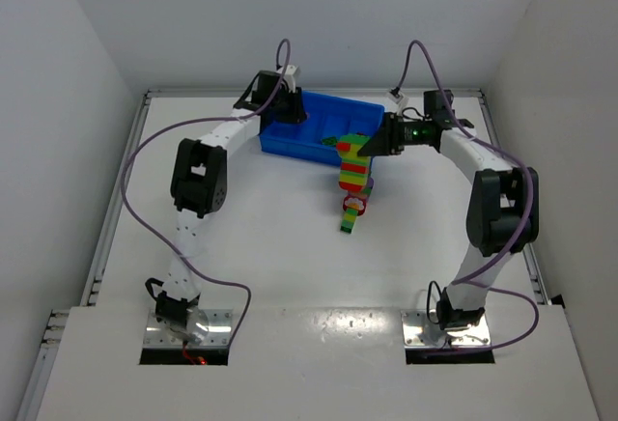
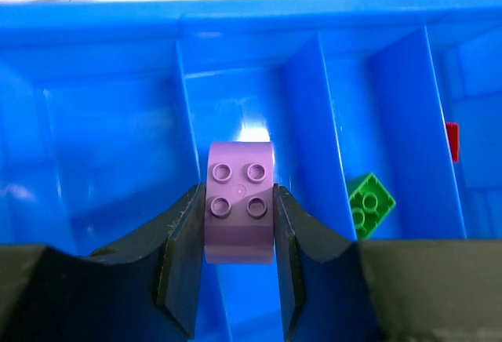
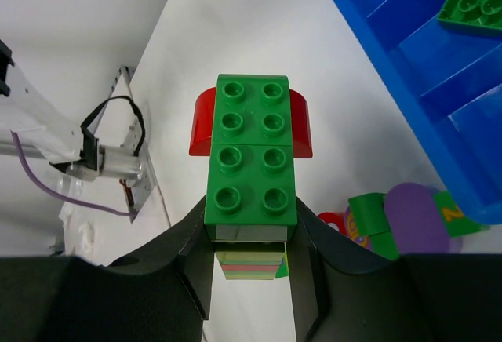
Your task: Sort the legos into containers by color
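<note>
**Lego sort: both grippers loaded**

Left gripper point(image 2: 239, 193): fingers shut on a purple brick point(image 2: 239, 220), studs facing the camera, held over the blue tray point(image 2: 94, 52). A green brick point(image 2: 369, 201) lies in a compartment further right.

Right gripper point(image 3: 251, 216): fingers clamped on a green-topped striped stack point(image 3: 251, 154), above the table point(image 1: 290, 266) just beside the tray. Loose bricks point(image 1: 352, 210) lie on the table nearby.

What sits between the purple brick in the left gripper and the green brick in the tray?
A blue divider wall of the tray, in the left wrist view: the purple brick is over one compartment, the green brick in the next.
</note>
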